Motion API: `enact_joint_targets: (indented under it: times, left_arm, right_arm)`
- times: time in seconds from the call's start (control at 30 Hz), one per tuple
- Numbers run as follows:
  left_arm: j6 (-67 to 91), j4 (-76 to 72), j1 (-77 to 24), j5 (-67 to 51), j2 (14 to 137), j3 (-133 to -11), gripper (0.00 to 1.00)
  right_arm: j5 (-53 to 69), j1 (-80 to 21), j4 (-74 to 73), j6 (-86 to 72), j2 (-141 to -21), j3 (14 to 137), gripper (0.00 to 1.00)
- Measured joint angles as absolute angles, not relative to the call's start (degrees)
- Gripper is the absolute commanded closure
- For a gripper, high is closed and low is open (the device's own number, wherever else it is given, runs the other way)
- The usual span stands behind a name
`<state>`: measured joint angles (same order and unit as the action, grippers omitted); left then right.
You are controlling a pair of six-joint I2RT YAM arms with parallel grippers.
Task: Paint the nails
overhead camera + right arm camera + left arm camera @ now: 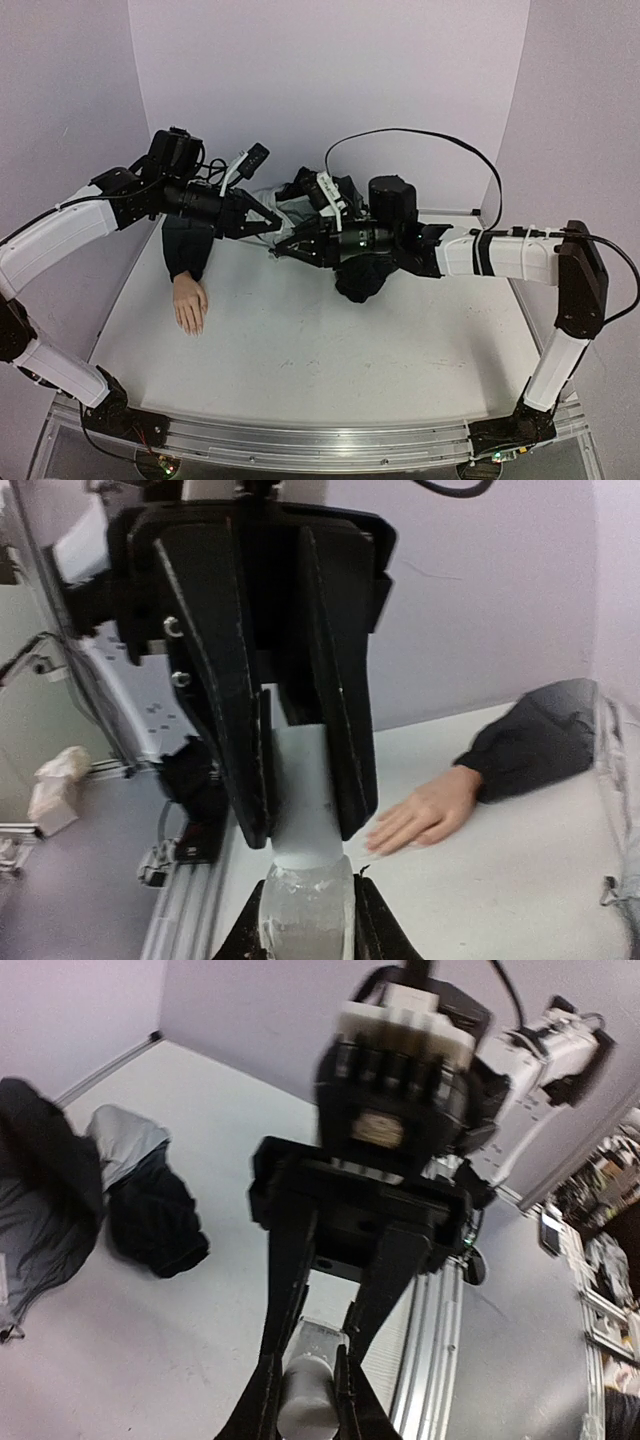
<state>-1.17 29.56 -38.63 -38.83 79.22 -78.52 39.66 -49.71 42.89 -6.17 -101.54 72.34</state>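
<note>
Nails (190,323) not reached: right gripper (305,932) pinches bottle (305,912), left gripper (305,1412) pinches cap (300,780); uncapping step, next twist cap off.

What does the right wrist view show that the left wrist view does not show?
Only the right wrist view shows the pale flesh-coloured mannequin hand lying flat on the white table, and, clearly, the small clear glass bottle gripped by the right gripper. Only the left wrist view shows the white link of the right arm. Both show the grey-black jacket and the whitish cylindrical cap that the left gripper pinches at the bottle's top.
</note>
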Motion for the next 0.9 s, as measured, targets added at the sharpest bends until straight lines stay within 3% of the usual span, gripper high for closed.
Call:
enact_joint_targets:
  times: [0.1, 0.23, 0.27, 0.47, 0.57, 0.77, 0.9]
  left_arm:
    - [-3.7, 30.0, -39.3, -46.6, 79.9, -80.6, 1.00]
    - [-6.2, 30.6, -40.6, -52.9, 80.8, -82.8, 0.98]
    - [-6.5, 30.9, -41.1, -53.8, 81.1, -83.3, 0.91]
    - [-5.8, 34.2, -43.2, -52.6, 82.8, -85.4, 0.23]
    - [-4.0, 36.8, -43.8, -48.0, 82.9, -85.2, 0.03]
    - [3.4, 32.5, -43.8, -38.3, 76.5, -78.0, 0.01]
    - [13.8, 20.3, -44.1, -34.2, 70.7, -68.6, 0.06]
  right_arm:
    - [51.0, -48.5, 44.6, -12.5, -99.7, 71.7, 1.00]
    - [57.1, -48.2, 46.2, -17.2, -97.4, 70.1, 1.00]
    - [58.1, -48.2, 46.5, -18.3, -96.4, 69.3, 1.00]
    - [56.1, -48.1, 50.2, -19.2, -93.0, 65.9, 1.00]
    - [50.1, -48.1, 50.0, -14.8, -88.7, 63.9, 1.00]
    - [33.8, -48.1, 48.6, -6.7, -79.2, 56.3, 1.00]
    - [16.6, -49.8, 48.1, -1.3, -77.5, 50.7, 1.00]
